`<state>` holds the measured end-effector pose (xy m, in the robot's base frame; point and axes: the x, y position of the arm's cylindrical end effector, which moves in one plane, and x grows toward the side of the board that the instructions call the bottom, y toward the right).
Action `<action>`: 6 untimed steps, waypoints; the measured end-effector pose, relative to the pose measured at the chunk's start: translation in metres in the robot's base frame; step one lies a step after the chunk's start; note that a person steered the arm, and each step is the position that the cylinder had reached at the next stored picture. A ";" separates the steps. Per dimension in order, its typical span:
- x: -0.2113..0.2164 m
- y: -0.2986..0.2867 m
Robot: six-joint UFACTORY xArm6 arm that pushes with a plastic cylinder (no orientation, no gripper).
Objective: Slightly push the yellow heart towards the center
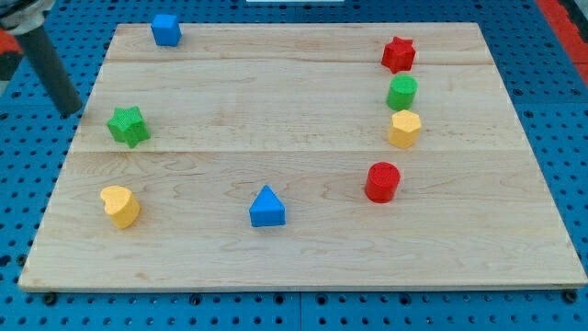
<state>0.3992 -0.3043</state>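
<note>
**Approach stage: my tip off the board, yellow heart not yet contacted**

Landmark for all positions: the yellow heart [120, 205], which sits near the board's left edge, toward the view's bottom-left corner of the wooden board [303, 257].

Tool state: there is no gripper on this arm; the dark rod ends at my tip [72, 112], which holds nothing and touches no block. It lies well above the heart and to its left in the view, at or just beyond the board's left edge, over the blue pegboard [28, 184].

Step in hand, as judged: positioning only. No push appears to have begun.

Next move, as judged: the centre lies up and to the right of the heart, so my tip needs to come round to the heart's lower-left side, then make one short stroke up and right. The margin between heart and board edge is narrow, so placing the tip there calls for care.

Surroundings:
- Green star [128, 125]: directly above the heart, well apart, close to my tip's descent path; skirt it on the left.
- Blue triangular block [266, 207]: level with the heart, well to its right, below the intended line.
- Red cylinder [382, 181] and the remaining blocks: far right, except the blue block at the board's upper left; no concern.

Room between the heart and the centre is unobstructed.
</note>
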 end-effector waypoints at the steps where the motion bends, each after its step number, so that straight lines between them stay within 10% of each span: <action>1: 0.112 0.014; 2: 0.176 0.010; 4: 0.143 0.095; 6: 0.127 0.055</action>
